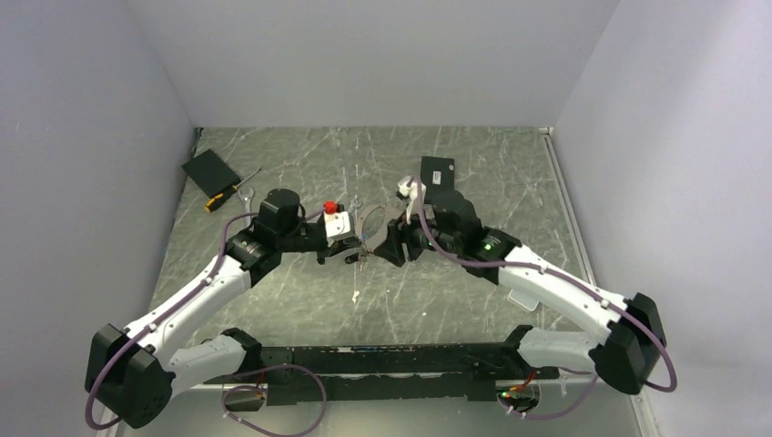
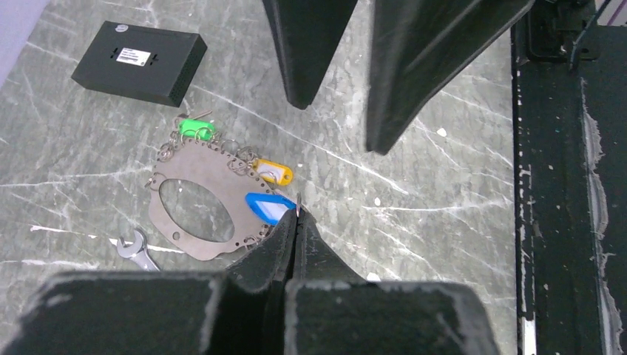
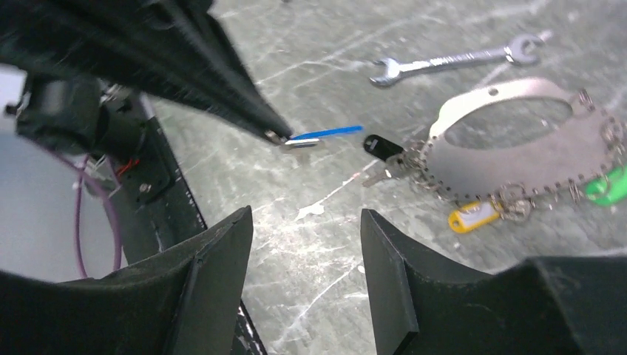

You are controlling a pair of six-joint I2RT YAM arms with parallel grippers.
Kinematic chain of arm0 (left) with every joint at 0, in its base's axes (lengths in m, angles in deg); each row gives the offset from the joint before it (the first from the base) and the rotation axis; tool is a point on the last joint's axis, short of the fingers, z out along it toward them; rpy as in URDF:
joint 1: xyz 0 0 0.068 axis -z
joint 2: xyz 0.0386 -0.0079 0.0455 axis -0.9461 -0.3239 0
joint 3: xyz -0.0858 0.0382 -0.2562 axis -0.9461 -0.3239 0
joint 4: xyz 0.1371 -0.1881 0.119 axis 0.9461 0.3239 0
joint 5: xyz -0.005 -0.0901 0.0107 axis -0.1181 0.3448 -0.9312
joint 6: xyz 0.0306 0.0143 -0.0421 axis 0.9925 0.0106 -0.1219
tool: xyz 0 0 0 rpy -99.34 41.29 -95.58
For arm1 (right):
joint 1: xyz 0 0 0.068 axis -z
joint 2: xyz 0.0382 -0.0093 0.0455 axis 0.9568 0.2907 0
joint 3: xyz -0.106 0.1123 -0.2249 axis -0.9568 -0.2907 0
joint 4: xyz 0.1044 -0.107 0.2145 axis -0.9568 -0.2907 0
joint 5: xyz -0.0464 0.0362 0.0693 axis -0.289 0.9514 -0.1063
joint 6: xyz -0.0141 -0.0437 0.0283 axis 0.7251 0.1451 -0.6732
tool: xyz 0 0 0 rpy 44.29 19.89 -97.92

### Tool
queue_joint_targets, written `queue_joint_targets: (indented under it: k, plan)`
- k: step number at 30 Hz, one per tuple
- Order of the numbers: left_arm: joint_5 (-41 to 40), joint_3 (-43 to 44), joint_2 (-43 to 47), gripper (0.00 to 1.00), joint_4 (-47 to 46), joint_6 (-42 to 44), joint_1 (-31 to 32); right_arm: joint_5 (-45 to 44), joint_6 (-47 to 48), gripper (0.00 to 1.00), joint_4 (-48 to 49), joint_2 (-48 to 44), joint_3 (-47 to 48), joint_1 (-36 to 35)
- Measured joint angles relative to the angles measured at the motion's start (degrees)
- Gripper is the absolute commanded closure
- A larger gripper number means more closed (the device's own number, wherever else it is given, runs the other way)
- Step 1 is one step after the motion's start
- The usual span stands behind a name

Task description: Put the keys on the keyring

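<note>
At the middle of the tabletop, the left claw is pinched together on the blue key, holding it at its very tip just beside the keyring, which lies flat. The right claw hovers opposite with its fingers apart and holds nothing. The pinch looks slight, so a nudge could twist or drop the key, and the loose keyring would likely slide if pushed. I count one keyring, two wrenches and four keys: the blue key, plus a black key, a yellow key and a green key at the keyring's rim.
</note>
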Motion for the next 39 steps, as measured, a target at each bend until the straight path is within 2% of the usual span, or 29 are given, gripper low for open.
queue_joint_targets:
  k: [8,14,18,23,30,39]
  plan:
    - [3.8,2.6,1.1,1.0,6.0,2.2,0.0,8.9,10.6,0.41,23.2,-16.5,-20.9,-2.9]
    - [7.0,2.8,1.1,1.0,7.5,2.5,0.0,11.5,14.3,0.56,31.8,-16.3,-23.4,-3.8]
    - [9.2,2.9,1.1,1.0,8.0,2.5,0.0,11.6,16.4,0.64,34.3,-15.4,-23.5,-5.6]
    - [11.3,3.4,1.1,1.0,8.8,2.4,0.0,11.5,19.0,0.67,37.4,-14.8,-23.6,-8.0]
    - [12.8,3.6,1.1,1.0,8.8,2.3,0.0,9.5,21.2,0.65,37.1,-11.3,-23.2,-10.0]
    - [14.0,3.6,1.1,1.0,8.5,1.9,0.0,3.7,22.4,0.63,36.9,-11.1,-23.1,-10.5]
